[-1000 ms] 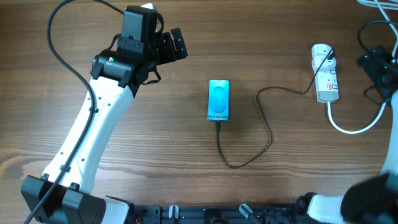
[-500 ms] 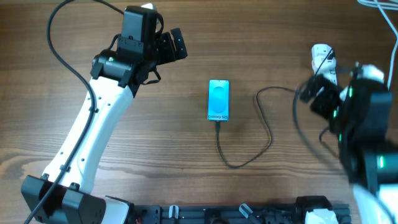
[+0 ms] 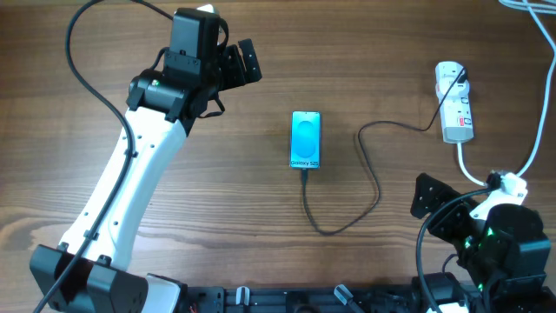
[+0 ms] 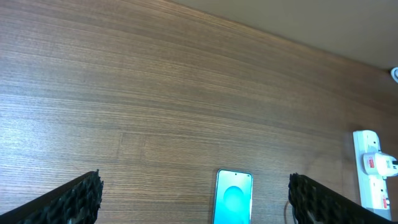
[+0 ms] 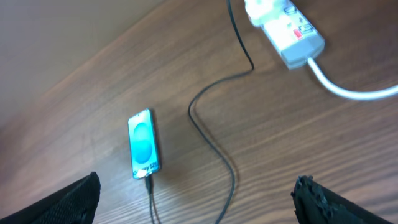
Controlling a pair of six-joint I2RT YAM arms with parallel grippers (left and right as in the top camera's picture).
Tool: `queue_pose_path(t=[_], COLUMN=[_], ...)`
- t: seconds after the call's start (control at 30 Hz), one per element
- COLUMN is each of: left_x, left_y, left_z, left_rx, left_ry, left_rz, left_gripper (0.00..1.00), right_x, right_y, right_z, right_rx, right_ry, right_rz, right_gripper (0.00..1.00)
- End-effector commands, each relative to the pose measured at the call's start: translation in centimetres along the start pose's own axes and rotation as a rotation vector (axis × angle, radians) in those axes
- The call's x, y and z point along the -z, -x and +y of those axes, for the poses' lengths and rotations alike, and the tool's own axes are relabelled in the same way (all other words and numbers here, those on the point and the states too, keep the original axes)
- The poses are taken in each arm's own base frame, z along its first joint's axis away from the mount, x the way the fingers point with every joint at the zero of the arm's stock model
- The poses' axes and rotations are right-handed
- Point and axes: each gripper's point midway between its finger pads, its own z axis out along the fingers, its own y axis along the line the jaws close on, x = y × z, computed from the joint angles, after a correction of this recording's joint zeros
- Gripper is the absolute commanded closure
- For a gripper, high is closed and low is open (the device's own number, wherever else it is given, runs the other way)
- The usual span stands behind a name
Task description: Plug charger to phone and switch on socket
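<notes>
The phone (image 3: 306, 139) lies face up mid-table with its cyan screen lit. The thin black charger (image 3: 374, 186) meets the phone's near end, loops across the wood and runs to the white socket (image 3: 455, 104) at the right. My left gripper (image 3: 249, 64) is open and empty, up and left of the phone. My right gripper (image 3: 429, 196) is open and empty near the front right, well below the socket. The left wrist view shows the phone (image 4: 234, 196) between the open fingers (image 4: 196, 200) and the socket (image 4: 372, 168). The right wrist view shows the phone (image 5: 143, 144), charger (image 5: 214, 127) and socket (image 5: 289, 28) beyond the open fingers (image 5: 199, 202).
A thick white lead (image 3: 473, 172) curves from the socket's near end toward the right arm; it also shows in the right wrist view (image 5: 348, 87). The left arm's white link (image 3: 122, 187) crosses the left side of the table. More cables hang at the far right edge (image 3: 543, 26).
The right arm has pulled away from the socket and swung down to the front right corner. The left arm, phone and charger have not moved.
</notes>
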Motion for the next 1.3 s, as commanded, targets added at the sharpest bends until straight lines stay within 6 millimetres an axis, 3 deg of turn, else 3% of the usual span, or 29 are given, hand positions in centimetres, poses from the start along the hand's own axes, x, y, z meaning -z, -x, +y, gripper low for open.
queue_pose_path(t=[0.0, 0.23, 0.4, 0.5, 0.6, 0.63, 0.97, 1.27], left_x=[-0.3, -0.3, -0.3, -0.3, -0.3, -0.3, -0.3, -0.3], left_y=[-0.2, -0.2, -0.2, -0.2, -0.2, -0.2, -0.2, -0.2], left_z=[0.2, 0.2, 0.2, 0.2, 0.2, 0.2, 0.2, 0.2], left_rx=[-0.022, -0.022, -0.022, -0.022, -0.022, -0.022, -0.022, -0.022], left_ry=[0.014, 0.014, 0.014, 0.014, 0.014, 0.014, 0.014, 0.014], left_rz=[0.002, 0.002, 0.002, 0.002, 0.002, 0.002, 0.002, 0.002], left_gripper=[0.0, 0.0, 0.0, 0.0, 0.0, 0.0, 0.0, 0.0], right_x=[0.1, 0.1, -0.3, -1.3, -2.1, -2.5, -5.8, -7.2], right_y=[-0.4, -0.5, -0.4, 0.3, 0.5, 0.6, -0.2, -0.1], right_z=[0.2, -0.8, -0.6, 1.0, 4.0, 4.2, 1.4, 1.4], right_rx=[-0.091, -0.074, 0.114, 0.258, 0.473, 0.475, 0.539, 0.614], right_ry=[0.016, -0.032, -0.016, 0.071, 0.279, 0.304, 0.3, 0.3], right_rz=[0.013, 0.009, -0.006, -0.067, -0.222, -0.271, -0.539, -0.628], right_gripper=[0.0, 0.0, 0.0, 0.0, 0.0, 0.0, 0.0, 0.0])
